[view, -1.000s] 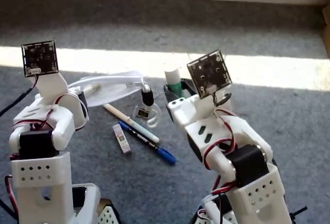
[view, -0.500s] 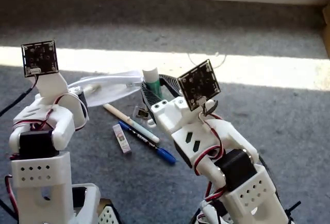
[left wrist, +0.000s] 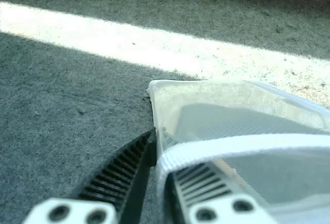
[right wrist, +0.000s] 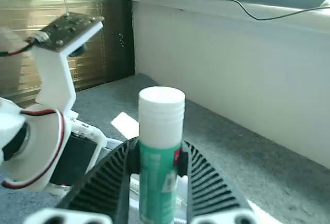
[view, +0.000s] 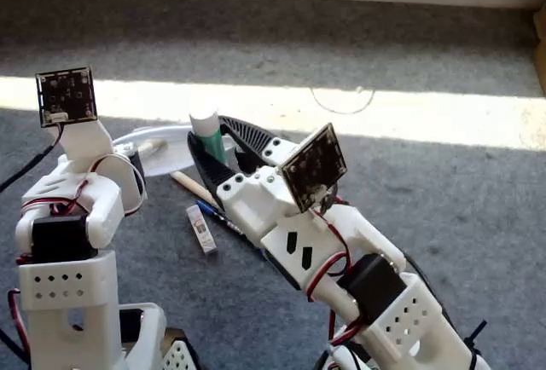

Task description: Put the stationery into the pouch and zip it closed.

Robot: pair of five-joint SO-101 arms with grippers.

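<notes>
High view: the right gripper clasped the glue stick upright, just over the near edge of the pouch. Pens lay beside the pouch.

Left wrist view: the left gripper was pinched on the pouch rim.

Right wrist view: the glue stick stood clamped between the jaws.

The loading step was in hand (early, I'd judge). The next move called for tipping the glue stick toward the pouch mouth before release.

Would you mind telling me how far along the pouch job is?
Done: the left claw grips the pouch by its rim. In hand: the right claw holds the glue stick upright by the pouch. Left: the cream pen, blue pen and small box lie on the carpet; zipping remains.
</notes>
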